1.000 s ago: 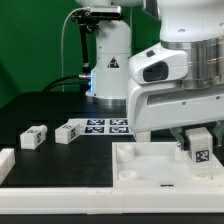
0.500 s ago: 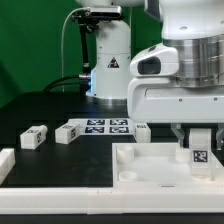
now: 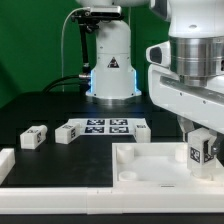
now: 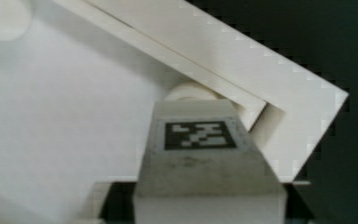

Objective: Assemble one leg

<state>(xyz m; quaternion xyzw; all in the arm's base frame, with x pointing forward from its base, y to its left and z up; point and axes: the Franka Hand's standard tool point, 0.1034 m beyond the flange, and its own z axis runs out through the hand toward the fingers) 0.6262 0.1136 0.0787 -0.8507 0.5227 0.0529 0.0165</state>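
My gripper (image 3: pixel 200 140) is shut on a leg (image 3: pixel 200 150), a stubby white block with a black-and-white tag, and holds it upright over the right end of the large white square panel (image 3: pixel 150 168). In the wrist view the leg (image 4: pixel 202 140) fills the space between my fingers (image 4: pixel 123 205), and its far end touches the panel's raised rim (image 4: pixel 247 60) near a corner. Two other legs (image 3: pixel 34 137) (image 3: pixel 68 131) lie on the black table at the exterior view's left, and a third leg (image 3: pixel 142 129) shows behind the panel.
The marker board (image 3: pixel 105 125) lies flat on the table behind the panel. A white block (image 3: pixel 5 162) sits at the exterior view's left edge. The robot's base (image 3: pixel 110 60) stands at the back, before a green backdrop.
My gripper has closed on the leg, which still stands near the panel's right corner. The third leg behind the panel has come into view.
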